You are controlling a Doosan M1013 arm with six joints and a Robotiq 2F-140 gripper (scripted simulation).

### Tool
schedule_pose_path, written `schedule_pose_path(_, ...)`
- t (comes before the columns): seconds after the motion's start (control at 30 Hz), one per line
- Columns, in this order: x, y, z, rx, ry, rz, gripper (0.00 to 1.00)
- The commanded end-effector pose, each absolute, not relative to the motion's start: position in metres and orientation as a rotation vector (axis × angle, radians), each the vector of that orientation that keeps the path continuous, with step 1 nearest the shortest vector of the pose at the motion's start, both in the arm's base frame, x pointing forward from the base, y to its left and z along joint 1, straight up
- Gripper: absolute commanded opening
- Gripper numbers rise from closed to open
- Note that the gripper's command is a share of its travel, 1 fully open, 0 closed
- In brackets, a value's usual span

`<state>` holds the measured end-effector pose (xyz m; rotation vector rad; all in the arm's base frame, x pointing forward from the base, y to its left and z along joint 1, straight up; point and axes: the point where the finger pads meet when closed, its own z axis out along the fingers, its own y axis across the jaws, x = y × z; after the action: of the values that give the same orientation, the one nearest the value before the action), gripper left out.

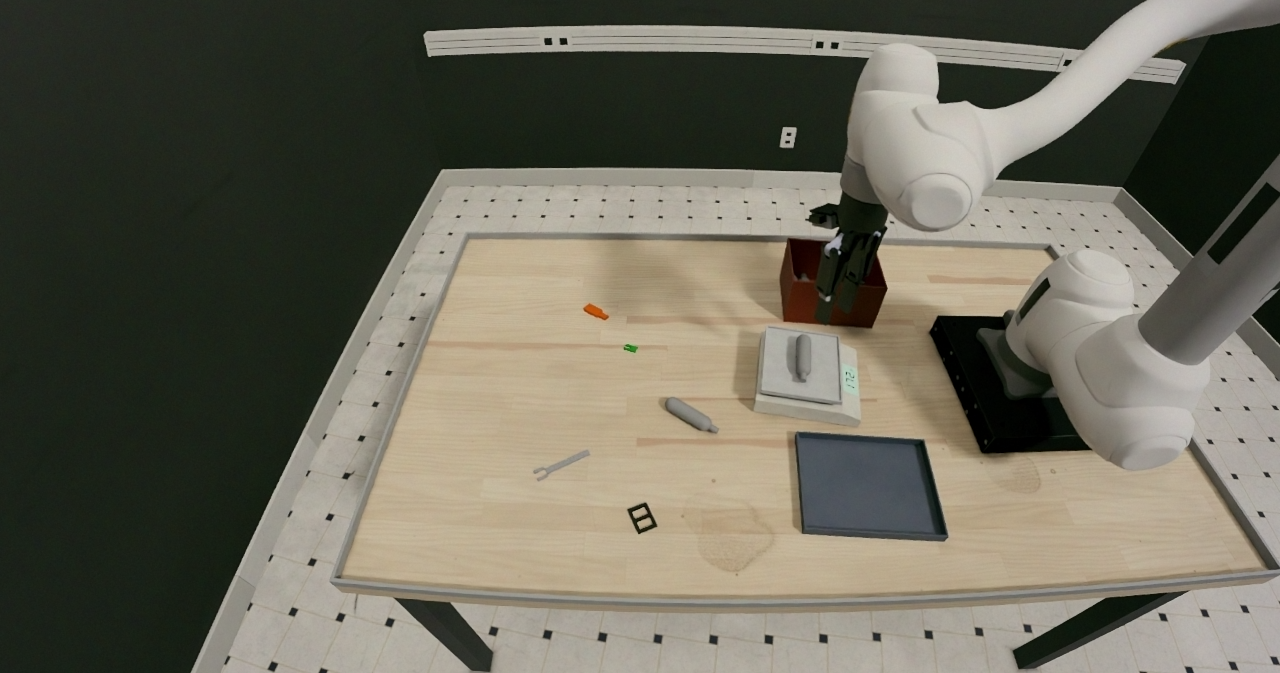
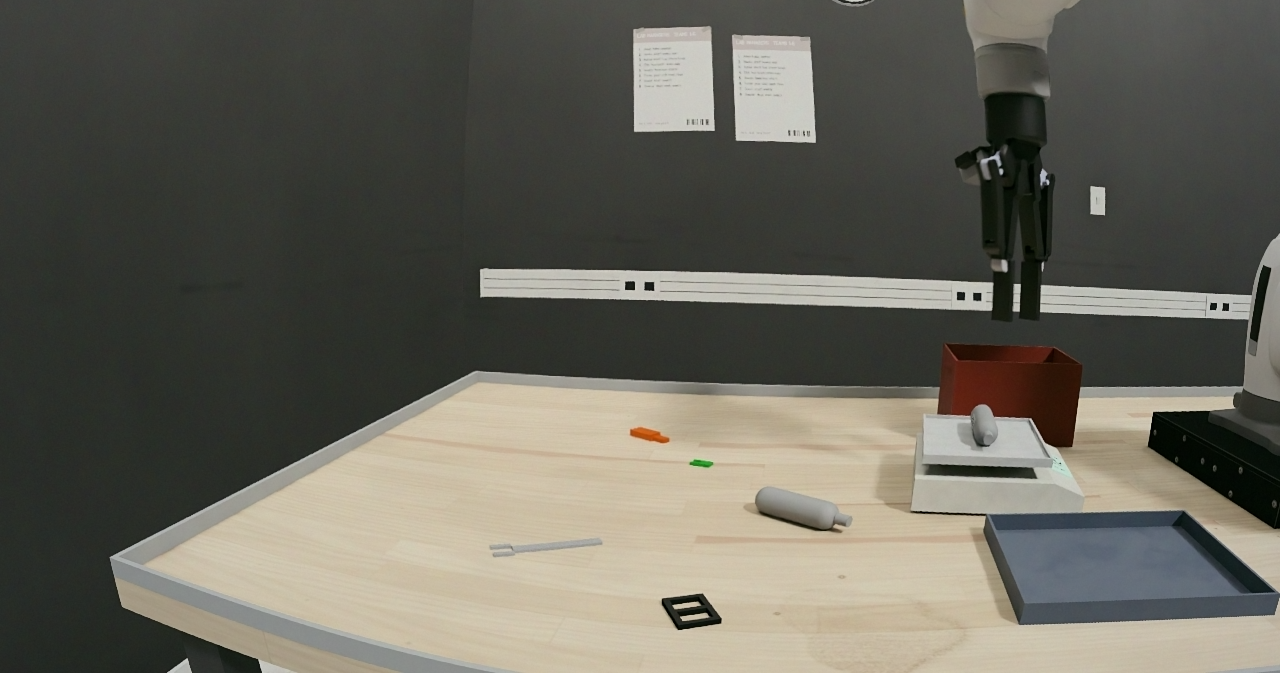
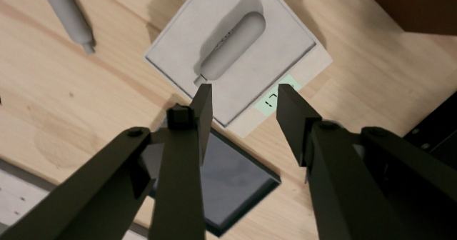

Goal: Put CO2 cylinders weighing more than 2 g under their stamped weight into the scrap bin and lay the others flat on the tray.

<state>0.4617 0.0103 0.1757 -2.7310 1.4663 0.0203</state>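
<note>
One grey CO2 cylinder (image 1: pixel 801 355) (image 2: pixel 982 423) (image 3: pixel 232 47) lies on the platform of the white scale (image 1: pixel 810 411) (image 2: pixel 984 490) (image 3: pixel 314 66). The scale's green display (image 1: pixel 850 379) (image 3: pixel 273 100) is partly hidden by a finger in the wrist view. A second cylinder (image 1: pixel 689 414) (image 2: pixel 799 507) (image 3: pixel 66 15) lies on the table left of the scale. My gripper (image 1: pixel 832 311) (image 2: pixel 1015 313) (image 3: pixel 244 101) hangs high above the scale and the red scrap bin (image 1: pixel 802 304) (image 2: pixel 1006 391) (image 3: pixel 421 4), its fingers apart and empty. The dark grey tray (image 1: pixel 863 490) (image 2: pixel 1118 570) (image 3: pixel 228 186) stands in front of the scale.
A grey wrench (image 1: pixel 561 464) (image 2: pixel 546 545), a black buckle (image 1: pixel 641 518) (image 2: pixel 691 610), an orange piece (image 1: pixel 595 312) (image 2: pixel 648 434) and a green piece (image 1: pixel 631 347) (image 2: pixel 700 463) lie on the left half. The arm's black base plate (image 1: pixel 966 373) (image 2: pixel 1199 463) is at the right.
</note>
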Motion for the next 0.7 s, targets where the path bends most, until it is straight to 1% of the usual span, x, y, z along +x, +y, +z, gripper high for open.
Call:
schedule_pose_path(0.0,0.484,0.006,0.157,-2.513,1.84,0.011,0.39)
schedule_pose_path(0.37,0.488,0.005,0.153,-2.013,2.409,0.0,0.39)
schedule_pose_path(0.67,0.488,0.005,0.136,-2.012,2.41,-0.001,0.39)
